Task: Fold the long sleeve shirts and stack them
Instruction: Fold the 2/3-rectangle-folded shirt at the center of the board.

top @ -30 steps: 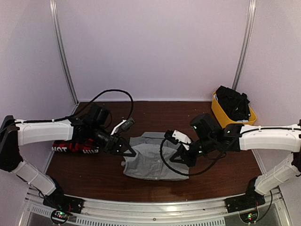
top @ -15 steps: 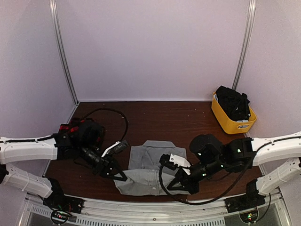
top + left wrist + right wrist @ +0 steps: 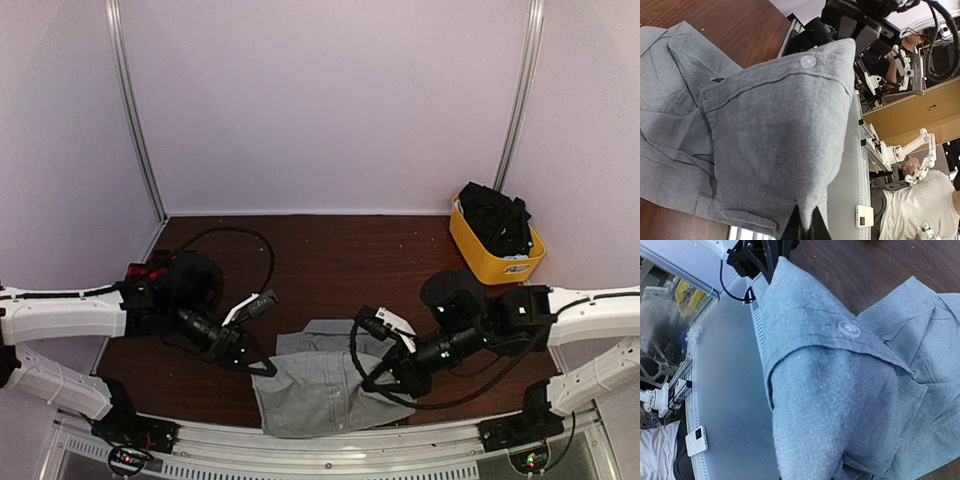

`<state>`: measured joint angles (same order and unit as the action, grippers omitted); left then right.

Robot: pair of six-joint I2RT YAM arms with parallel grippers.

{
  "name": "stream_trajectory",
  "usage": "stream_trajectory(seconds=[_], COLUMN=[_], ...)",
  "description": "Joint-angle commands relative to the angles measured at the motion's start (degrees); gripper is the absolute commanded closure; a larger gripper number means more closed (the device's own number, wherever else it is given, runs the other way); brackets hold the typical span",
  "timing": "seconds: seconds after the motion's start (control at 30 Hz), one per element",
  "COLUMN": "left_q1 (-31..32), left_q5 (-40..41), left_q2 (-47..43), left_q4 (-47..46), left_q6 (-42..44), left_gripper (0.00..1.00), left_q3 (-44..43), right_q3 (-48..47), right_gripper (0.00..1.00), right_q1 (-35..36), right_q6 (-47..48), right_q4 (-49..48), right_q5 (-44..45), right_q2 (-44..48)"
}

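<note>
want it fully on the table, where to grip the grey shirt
At its two side edges, one gripper from each side: the left gripper and right gripper are each shut on a folded edge of the grey shirt. Its hem overhangs the table's near edge, so matched side pinches should keep it square.

Soft, diffuse light across the top view, only faint shadows on the dark brown wooden table, the plain pale walls tinted lilac, a touch grainy, straight lines leaning at the edges. Left wrist view: plain grey cloth shirt crisp, weave showing (background behind it bright, slightly soft). Right wrist view: its folds throw gentle shadows
</note>
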<state>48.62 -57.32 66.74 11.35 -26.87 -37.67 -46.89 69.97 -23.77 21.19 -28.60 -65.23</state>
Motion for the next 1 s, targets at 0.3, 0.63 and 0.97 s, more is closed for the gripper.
stream_trajectory(seconds=[0.3,0.63,0.97], left_q1=[-12.58,-17.22,-18.47], left_q5=[-8.09,-5.7,-1.56], left_q2=[20.71,31.14,38.3], left_q4=[-8.01,-4.73,-3.26], left_q6=[2.26,5.43,5.68], left_gripper=[0.98,0.99,0.9], left_q3=[-8.5,-14.45,-19.59], right_q3=[1.15,-4.93,-8.39], right_gripper=[0.98,0.79,0.76], right_q1=[-20.97,-29.68,-34.45], right_q6=[5.56,10.86,13.07], right_q4=[-0.68,1.11,2.09], right_q5=[-15.31,-16.94,-16.2], right_q2=[-12.6,-24.87,-31.87])
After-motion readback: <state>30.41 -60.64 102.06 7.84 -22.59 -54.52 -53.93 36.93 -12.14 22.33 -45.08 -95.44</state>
